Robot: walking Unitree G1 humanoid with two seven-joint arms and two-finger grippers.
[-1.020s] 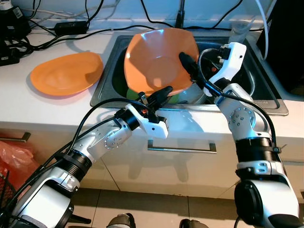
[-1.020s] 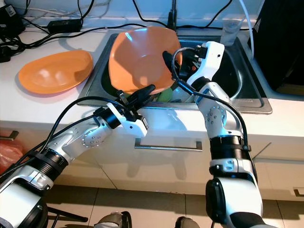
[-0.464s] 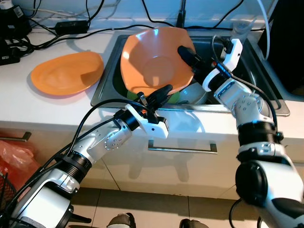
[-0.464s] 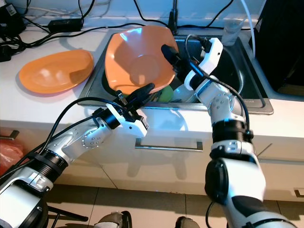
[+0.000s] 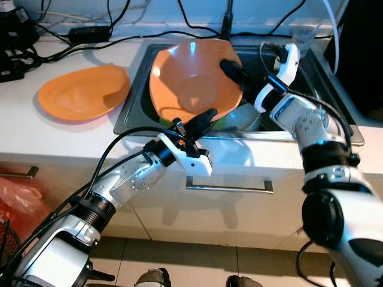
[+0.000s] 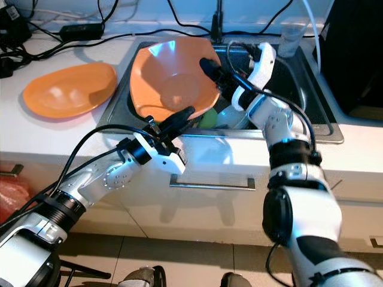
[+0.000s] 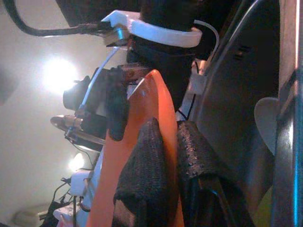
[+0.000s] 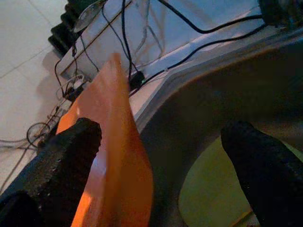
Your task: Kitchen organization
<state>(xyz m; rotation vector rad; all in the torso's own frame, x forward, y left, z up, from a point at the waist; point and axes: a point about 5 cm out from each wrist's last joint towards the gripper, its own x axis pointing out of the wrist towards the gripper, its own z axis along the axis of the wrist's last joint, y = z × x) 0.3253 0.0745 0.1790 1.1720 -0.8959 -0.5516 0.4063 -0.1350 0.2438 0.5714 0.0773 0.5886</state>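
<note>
A big orange bowl [image 5: 191, 84] hangs tilted over the steel sink [image 5: 326, 104], its hollow facing me. My left gripper [image 5: 203, 116] is shut on the bowl's near rim; in the left wrist view its fingers [image 7: 147, 161] pinch the orange edge. My right gripper [image 5: 230, 67] is at the bowl's far right rim. It is open, with its fingers [image 8: 71, 156] wide apart on either side of the orange edge [image 8: 113, 142]. A second orange plate [image 5: 84, 92] lies on the white counter to the left.
A green plate [image 5: 219, 124] and a metal bowl [image 5: 246, 116] lie in the sink under the orange bowl. Black cables and a power adapter [image 5: 90, 33] run along the back of the counter. A clear cup [image 5: 302, 37] stands behind the sink.
The orange bowl has swung a little to the left and toward me over the sink. My right wrist has turned and its gripper has followed the rim. My left gripper has kept its hold.
</note>
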